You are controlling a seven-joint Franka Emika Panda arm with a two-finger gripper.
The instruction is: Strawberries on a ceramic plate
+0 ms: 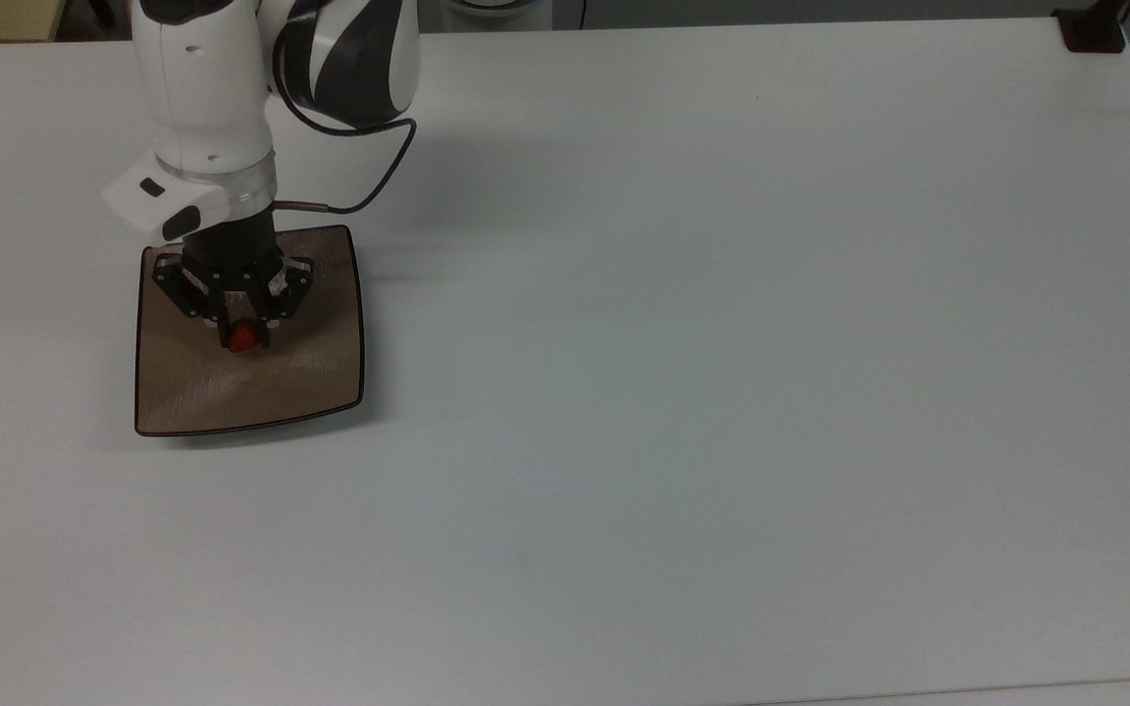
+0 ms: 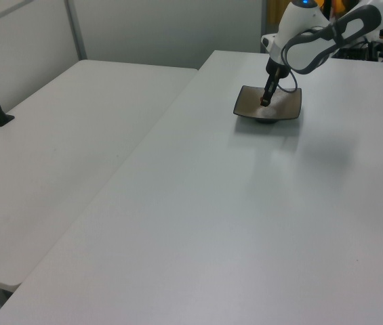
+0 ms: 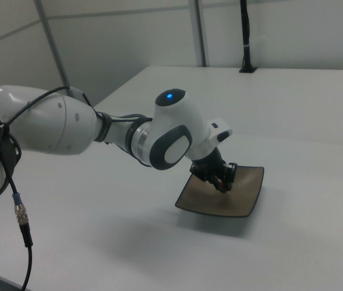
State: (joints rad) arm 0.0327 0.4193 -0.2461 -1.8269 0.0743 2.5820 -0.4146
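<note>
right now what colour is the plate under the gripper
Glossy tan-brown with a thin dark rim; the ceramic plate shows best in the top view.

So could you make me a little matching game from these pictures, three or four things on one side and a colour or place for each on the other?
Things:
1. strawberry
2. ceramic plate
3. table
4. black stand

Descriptions:
A. white, bears everything else
B. red, held between the fingers over the plate
C. at the table's far corner, the top view's upper right
D. square, glossy tan-brown with a dark rim

Pairs: 1-B, 2-D, 3-A, 4-C
</note>
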